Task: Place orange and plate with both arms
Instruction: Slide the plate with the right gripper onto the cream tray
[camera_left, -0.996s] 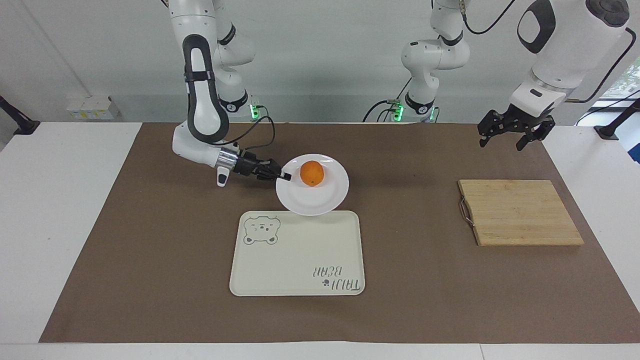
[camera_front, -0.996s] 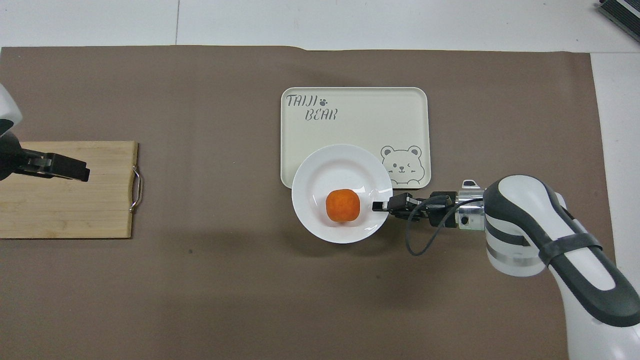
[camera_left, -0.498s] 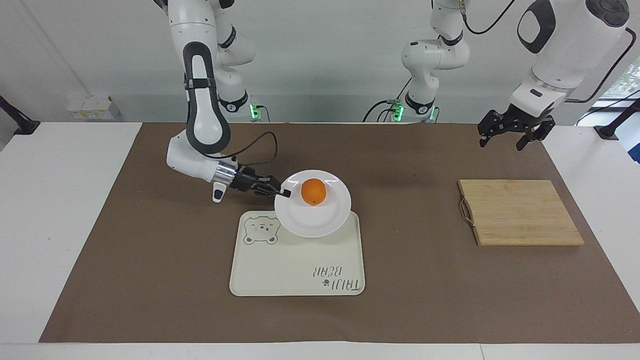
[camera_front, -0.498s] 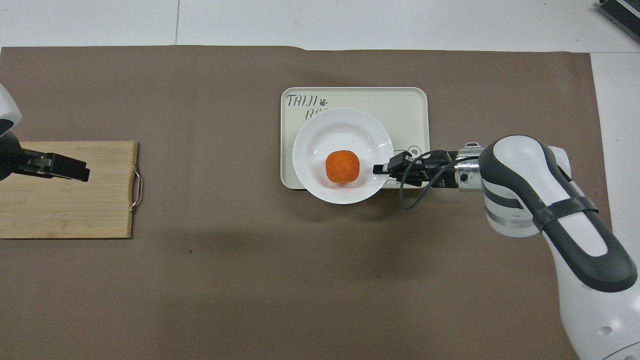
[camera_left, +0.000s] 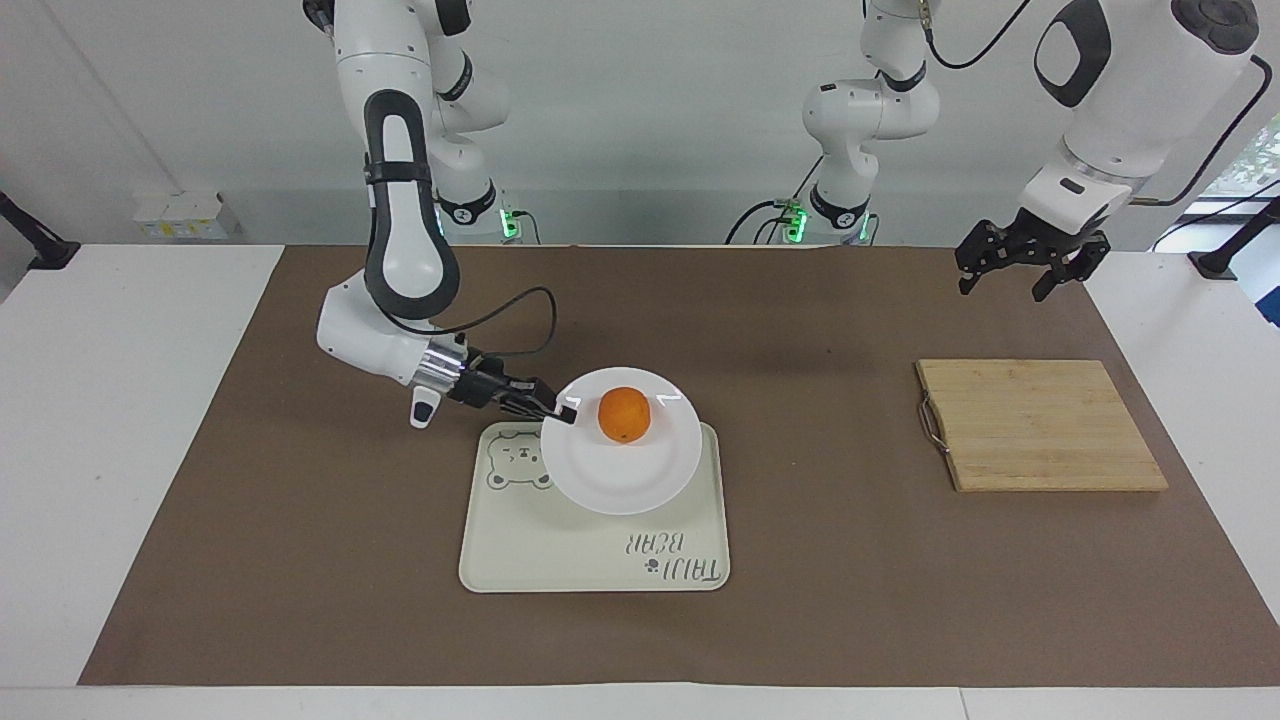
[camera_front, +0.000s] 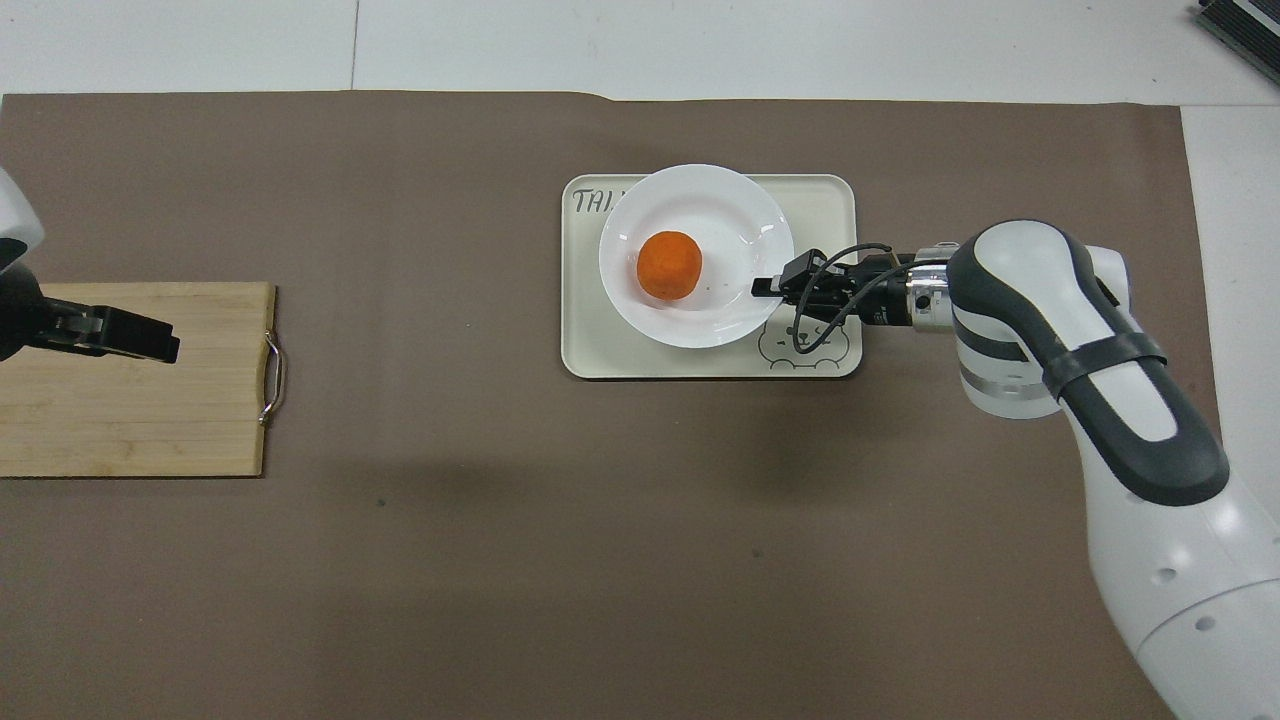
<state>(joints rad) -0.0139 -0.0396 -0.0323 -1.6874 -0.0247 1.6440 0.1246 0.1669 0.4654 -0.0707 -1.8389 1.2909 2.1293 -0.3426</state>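
Note:
The white plate (camera_left: 620, 482) carries the orange (camera_left: 624, 414) near its middle. My right gripper (camera_left: 566, 412) is shut on the plate's rim on the side toward the right arm's end of the table. It holds the plate over the cream bear tray (camera_left: 560, 562); I cannot tell if the plate touches the tray. In the overhead view the plate (camera_front: 700, 195) covers much of the tray (camera_front: 590, 352), with the orange (camera_front: 669, 265) on it and the right gripper (camera_front: 762, 289) at its rim. My left gripper (camera_left: 1003, 290) waits open and empty in the air, over the cutting board in the overhead view (camera_front: 165, 350).
A wooden cutting board (camera_left: 1040, 425) with a metal handle lies toward the left arm's end of the table, also in the overhead view (camera_front: 130, 420). A brown mat (camera_left: 300, 560) covers the table.
My right gripper has carried the plate with the orange away from the robots, from the mat's edge of the tray to over the tray. The left arm has not moved.

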